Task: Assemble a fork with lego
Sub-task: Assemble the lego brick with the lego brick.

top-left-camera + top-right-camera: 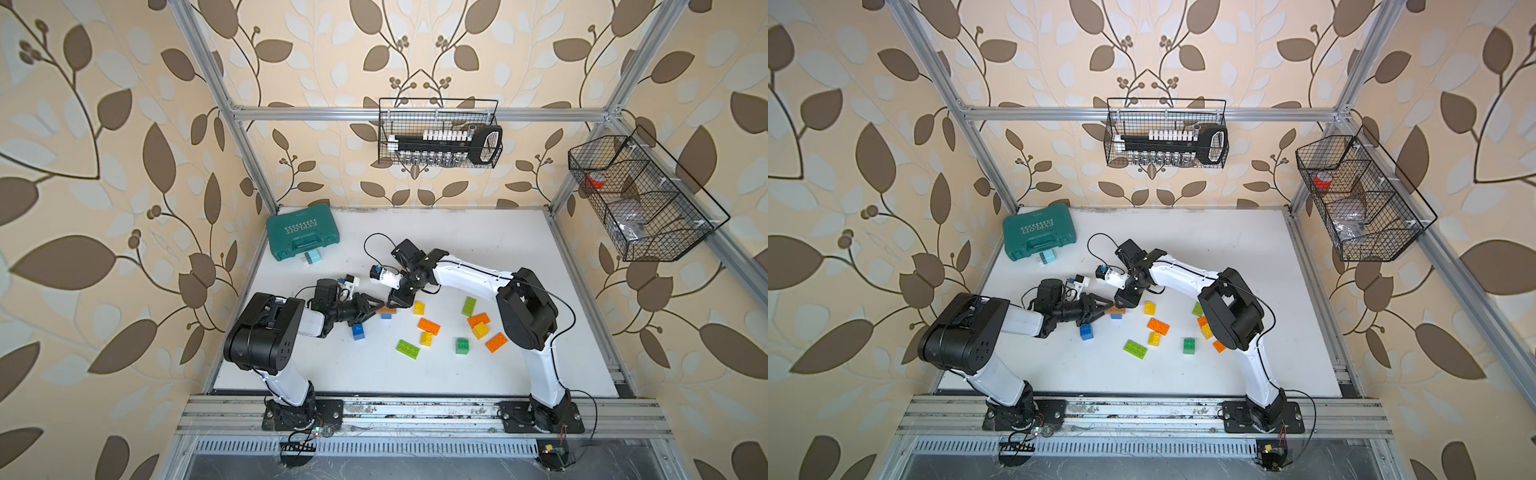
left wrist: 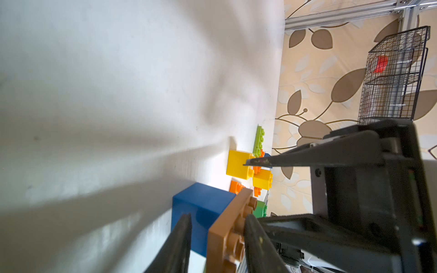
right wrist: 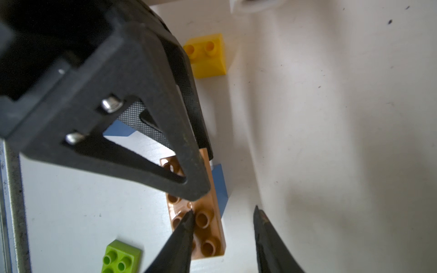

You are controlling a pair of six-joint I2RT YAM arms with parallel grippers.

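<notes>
Twelve bricks [image 1: 429, 325] — one brown brick [image 3: 209, 247], two blue bricks [image 1: 358, 331], left claw [image 2: 217, 215] grip unclear, right claw [image 3: 224, 210] released

On my feed I count three yellow bricks [image 1: 419, 308] [image 1: 426, 338] [image 1: 480, 331], three orange bricks [image 1: 429, 326] [image 1: 478, 320] [image 1: 496, 343], two lime-green bricks [image 1: 407, 349] [image 1: 469, 306], one dark-green brick [image 1: 462, 345], two blue bricks [image 1: 358, 331] [image 1: 386, 316] and one brown plate [image 1: 386, 309], twelve pieces in all. I also count two wire baskets [image 1: 384, 137] [image 1: 656, 249] and one teal case [image 1: 301, 232].

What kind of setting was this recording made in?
Probably a robot test cell dressed to look homely: aluminium frame, leaf-print wallpaper, wire basket hung on it, and a white table strewn with lego.
</notes>
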